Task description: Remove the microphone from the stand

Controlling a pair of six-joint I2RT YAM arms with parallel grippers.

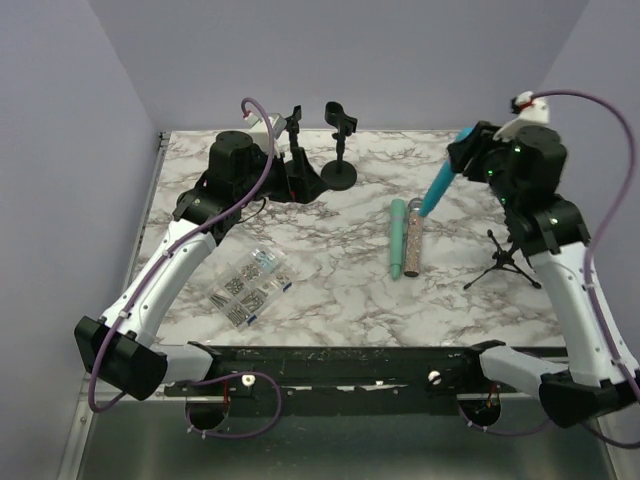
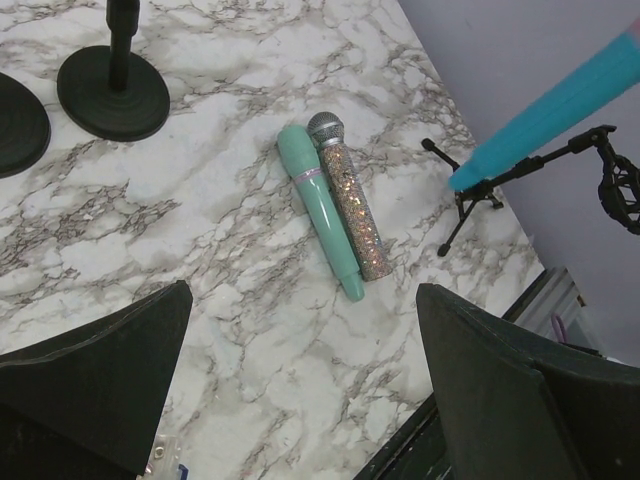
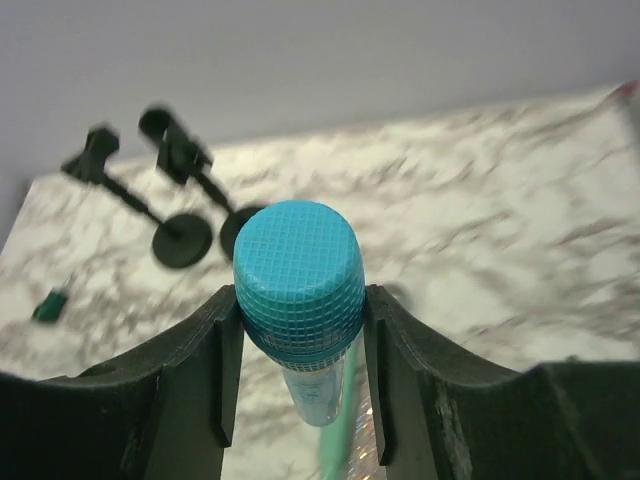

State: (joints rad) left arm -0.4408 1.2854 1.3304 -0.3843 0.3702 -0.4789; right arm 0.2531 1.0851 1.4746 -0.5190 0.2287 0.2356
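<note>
My right gripper (image 1: 468,152) is shut on the mesh head of a blue microphone (image 1: 438,192), held in the air with its handle slanting down to the left. In the right wrist view the blue head (image 3: 298,278) sits between the two fingers (image 3: 200,370). The black tripod stand (image 1: 505,262) stands on the table below and to the right, with its clip (image 2: 620,185) empty. The blue handle (image 2: 550,105) crosses above it in the left wrist view. My left gripper (image 1: 292,178) is open and empty at the back left, its jaws wide (image 2: 300,380).
A green microphone (image 1: 397,237) and a glitter microphone (image 1: 413,240) lie side by side mid-table, also in the left wrist view (image 2: 320,210). Two round-base stands (image 1: 338,172) stand at the back. A clear box of small parts (image 1: 250,285) lies front left.
</note>
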